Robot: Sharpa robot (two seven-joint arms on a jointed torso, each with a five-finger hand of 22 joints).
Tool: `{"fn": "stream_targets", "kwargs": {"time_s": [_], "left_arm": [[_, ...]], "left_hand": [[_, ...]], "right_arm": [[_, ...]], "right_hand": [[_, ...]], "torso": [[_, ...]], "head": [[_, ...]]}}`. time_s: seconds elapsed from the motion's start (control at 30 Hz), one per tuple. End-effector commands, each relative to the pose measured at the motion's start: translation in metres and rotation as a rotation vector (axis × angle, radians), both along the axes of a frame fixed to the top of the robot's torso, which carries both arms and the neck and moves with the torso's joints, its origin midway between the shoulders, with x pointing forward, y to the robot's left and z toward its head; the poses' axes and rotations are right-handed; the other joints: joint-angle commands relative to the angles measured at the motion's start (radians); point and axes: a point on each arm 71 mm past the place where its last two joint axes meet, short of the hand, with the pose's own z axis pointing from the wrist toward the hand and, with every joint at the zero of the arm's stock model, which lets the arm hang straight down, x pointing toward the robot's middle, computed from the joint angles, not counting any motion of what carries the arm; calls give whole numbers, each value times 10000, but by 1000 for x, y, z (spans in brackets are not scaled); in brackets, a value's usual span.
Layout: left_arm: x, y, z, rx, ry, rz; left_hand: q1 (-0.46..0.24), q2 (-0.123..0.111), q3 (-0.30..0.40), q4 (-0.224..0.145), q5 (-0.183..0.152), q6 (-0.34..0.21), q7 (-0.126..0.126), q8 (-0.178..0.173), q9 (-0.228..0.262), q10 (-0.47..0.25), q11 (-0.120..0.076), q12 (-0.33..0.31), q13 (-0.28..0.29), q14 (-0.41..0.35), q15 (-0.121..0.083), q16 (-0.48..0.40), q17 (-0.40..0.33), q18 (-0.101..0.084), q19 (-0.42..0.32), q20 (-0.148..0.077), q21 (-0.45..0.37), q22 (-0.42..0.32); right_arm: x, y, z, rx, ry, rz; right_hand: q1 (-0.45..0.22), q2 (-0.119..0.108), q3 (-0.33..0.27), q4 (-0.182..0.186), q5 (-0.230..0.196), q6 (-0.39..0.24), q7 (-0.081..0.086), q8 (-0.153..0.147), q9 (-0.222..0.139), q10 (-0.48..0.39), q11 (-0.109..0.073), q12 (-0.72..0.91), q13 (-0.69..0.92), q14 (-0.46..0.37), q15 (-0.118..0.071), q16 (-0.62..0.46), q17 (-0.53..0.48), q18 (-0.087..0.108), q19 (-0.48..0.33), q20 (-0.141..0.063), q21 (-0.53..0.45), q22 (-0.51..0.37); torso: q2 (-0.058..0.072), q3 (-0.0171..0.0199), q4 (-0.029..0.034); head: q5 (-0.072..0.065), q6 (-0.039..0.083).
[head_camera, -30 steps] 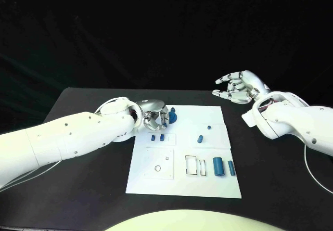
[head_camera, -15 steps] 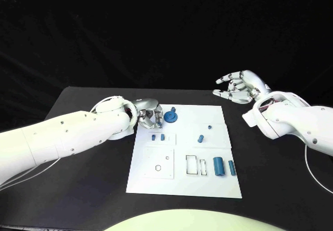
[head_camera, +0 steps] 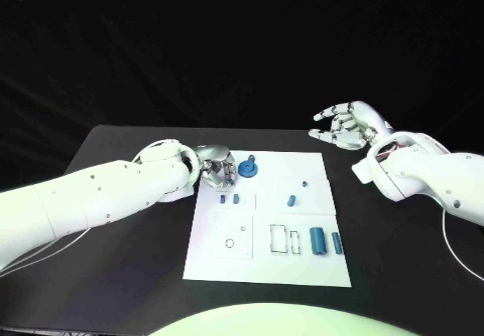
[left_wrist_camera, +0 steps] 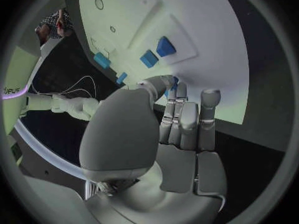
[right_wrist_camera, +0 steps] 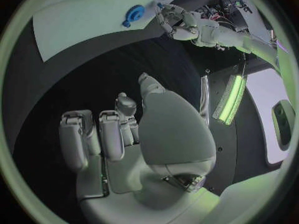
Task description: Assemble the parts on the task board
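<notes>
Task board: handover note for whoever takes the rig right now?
Left hand: at the task board's far left corner, fingers beside the round blue part; it holds a small blue part at its fingertips.
Right hand: raised off the board past its far right corner, fingers curled, holding nothing.
Parts: two small ones left of centre, two more right of centre, two cylinders lying near the right edge.
Done: cannot tell.
Left: slots and hole look unfilled.
</notes>
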Motion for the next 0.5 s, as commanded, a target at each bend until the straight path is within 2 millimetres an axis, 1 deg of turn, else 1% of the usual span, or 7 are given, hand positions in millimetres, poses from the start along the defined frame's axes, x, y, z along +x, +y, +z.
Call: {"fn": "stream_targets", "kwargs": {"time_s": [0.03, 0.5], "left_arm": [[-1, -3, -2, -19, 310, -99], [-2, -5, -3, -45, 365, -131]], "left_hand": [[-94, -11, -70, -15, -51, 49, 20, -50, 10, 79, 7, -25, -17, 32, 33, -6, 10, -73, -43, 45, -4, -1], [-105, 0, -67, -12, -55, 62, 15, -56, 13, 98, 4, -41, -16, 57, 34, 9, 68, -76, -42, 48, -2, 7]], "right_arm": [[0, 2, 0, -23, -59, 140], [0, 1, 0, -23, -59, 136]], "right_hand": [[-69, 2, 44, 0, 47, 70, -5, 37, -14, -7, -38, -55, -8, 573, -90, -59, 753, 82, 761, -55, -46, 2267], [-69, 2, 44, 0, 47, 70, -5, 37, -14, -7, -38, -55, -8, 573, -90, -59, 753, 82, 761, -55, -46, 2267]], "torso": [[-4, 4, -3], [-5, 7, -2]], "head": [[18, -9], [11, 6]]}}
